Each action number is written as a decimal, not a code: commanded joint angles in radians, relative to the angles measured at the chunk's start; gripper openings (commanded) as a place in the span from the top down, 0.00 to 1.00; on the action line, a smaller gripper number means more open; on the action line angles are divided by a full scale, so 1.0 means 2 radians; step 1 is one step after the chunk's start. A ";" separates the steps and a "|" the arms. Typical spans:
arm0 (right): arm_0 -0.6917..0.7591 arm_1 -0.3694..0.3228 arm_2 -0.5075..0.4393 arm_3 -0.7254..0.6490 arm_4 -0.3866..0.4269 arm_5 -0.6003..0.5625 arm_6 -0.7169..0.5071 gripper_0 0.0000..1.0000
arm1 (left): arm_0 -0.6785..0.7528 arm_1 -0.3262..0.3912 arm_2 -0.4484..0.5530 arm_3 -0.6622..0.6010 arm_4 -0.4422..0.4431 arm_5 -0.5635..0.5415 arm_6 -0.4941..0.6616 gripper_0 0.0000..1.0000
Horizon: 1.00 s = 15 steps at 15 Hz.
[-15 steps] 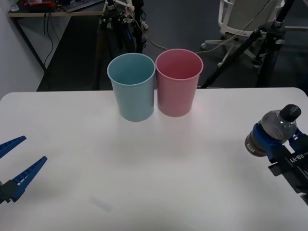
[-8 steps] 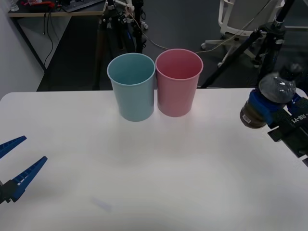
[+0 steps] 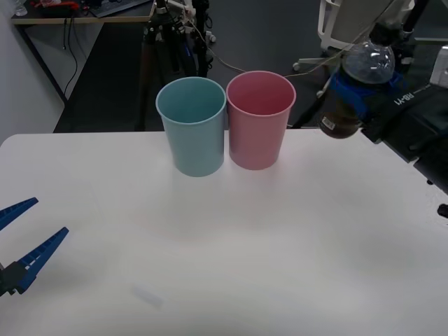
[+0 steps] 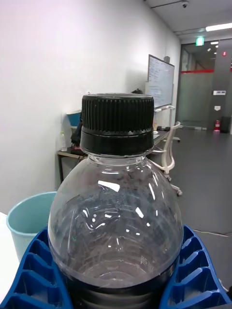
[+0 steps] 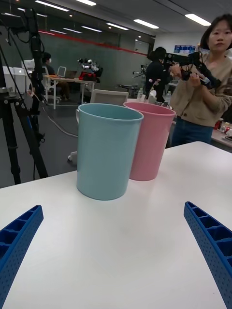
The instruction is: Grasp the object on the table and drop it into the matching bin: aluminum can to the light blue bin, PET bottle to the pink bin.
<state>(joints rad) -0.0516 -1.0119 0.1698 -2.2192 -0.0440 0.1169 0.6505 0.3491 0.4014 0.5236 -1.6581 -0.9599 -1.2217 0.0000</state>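
My right gripper [image 3: 358, 92] is shut on the PET bottle [image 3: 360, 77], a small clear bottle with a black cap and a dark band. It holds the bottle upright, high above the table's far right, to the right of the pink bin [image 3: 260, 119]. The bottle [image 4: 116, 203] sits between the blue fingers [image 4: 36, 275] in the right wrist view. The light blue bin [image 3: 192, 124] stands touching the pink bin's left side. My left gripper [image 3: 17, 234] rests open at the table's near left edge. In the left wrist view the light blue bin [image 5: 106, 149] and the pink bin [image 5: 150, 142] stand ahead.
The white table [image 3: 224, 252] spreads out in front of the bins. Tripod legs [image 3: 371, 70] and a white chair [image 3: 350, 24] stand on the dark floor behind the table. A person [image 5: 203, 91] stands beyond the far edge.
My right gripper has lifted the bottle higher and carried it left and farther back, toward the pink bin. The left arm has not moved.
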 commanded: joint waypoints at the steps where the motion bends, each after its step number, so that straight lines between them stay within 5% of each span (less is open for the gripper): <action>1: -0.092 -0.002 0.052 0.050 -0.002 0.012 -0.022 1.00 | 0.000 0.000 0.000 0.000 0.000 0.000 0.000 0.00; 7: -0.253 0.028 0.156 0.183 -0.006 0.027 -0.031 1.00 | 0.000 0.000 0.000 0.000 0.000 0.000 0.000 0.00; 15: -0.350 0.119 0.201 0.324 0.017 0.027 -0.031 1.00 | 0.000 0.000 0.000 0.000 0.000 0.000 0.000 0.00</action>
<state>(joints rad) -0.7431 -0.7921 0.5672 -1.5909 -0.0152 0.1706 0.5891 0.3491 0.4014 0.5236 -1.6581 -0.9599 -1.2217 0.0000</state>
